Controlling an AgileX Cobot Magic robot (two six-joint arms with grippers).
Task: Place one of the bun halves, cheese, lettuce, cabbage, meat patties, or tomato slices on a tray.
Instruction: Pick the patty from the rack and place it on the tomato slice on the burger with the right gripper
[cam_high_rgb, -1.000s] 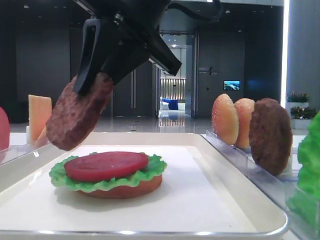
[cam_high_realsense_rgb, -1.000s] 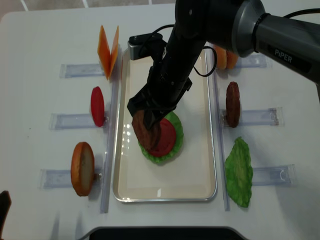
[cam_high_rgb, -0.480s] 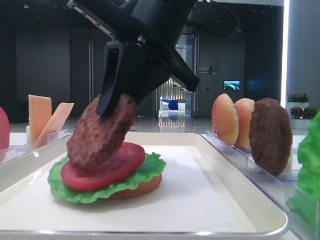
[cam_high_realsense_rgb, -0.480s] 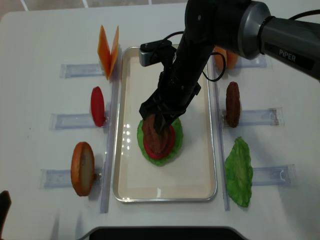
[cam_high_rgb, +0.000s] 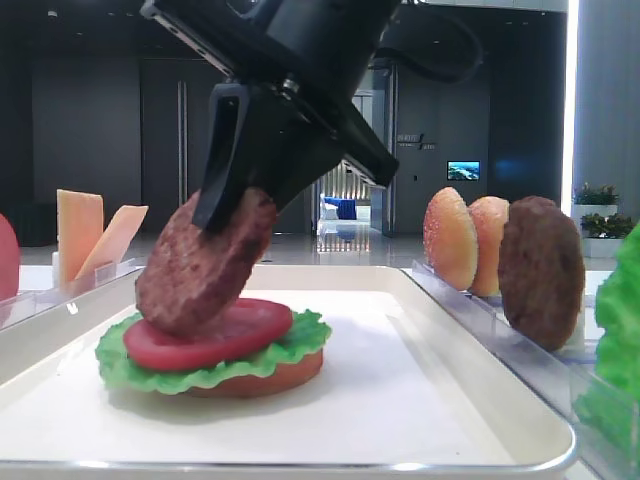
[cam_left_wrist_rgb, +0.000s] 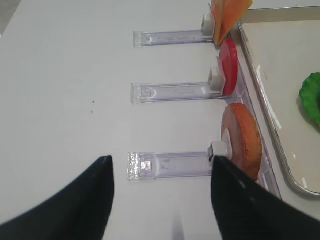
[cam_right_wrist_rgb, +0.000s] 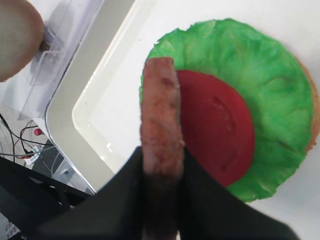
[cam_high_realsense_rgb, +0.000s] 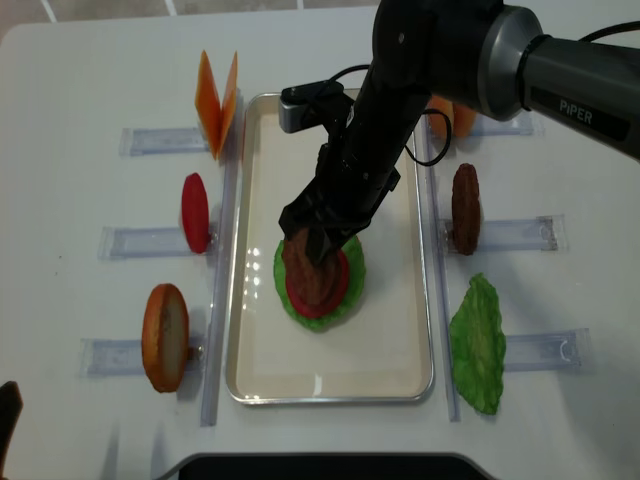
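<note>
My right gripper is shut on a rough brown meat patty, gripping its upper edge. The patty hangs tilted, and its lower edge rests on a red tomato slice. That slice lies on frilly green lettuce over a flat brown bun base, all on the cream-white tray. In the left wrist view my left gripper stands open above the table with nothing between its fingers, left of a bun half standing in a clear rack.
Clear racks line both sides of the tray. On the right stand two bun halves, another patty and a loose lettuce leaf. On the left stand cheese slices, a tomato slice and a bun half.
The right gripper carried the patty down and to the right, from hanging over the tray's left side until its lower edge came onto the tomato slice. Over the last half second it hardly moved.
</note>
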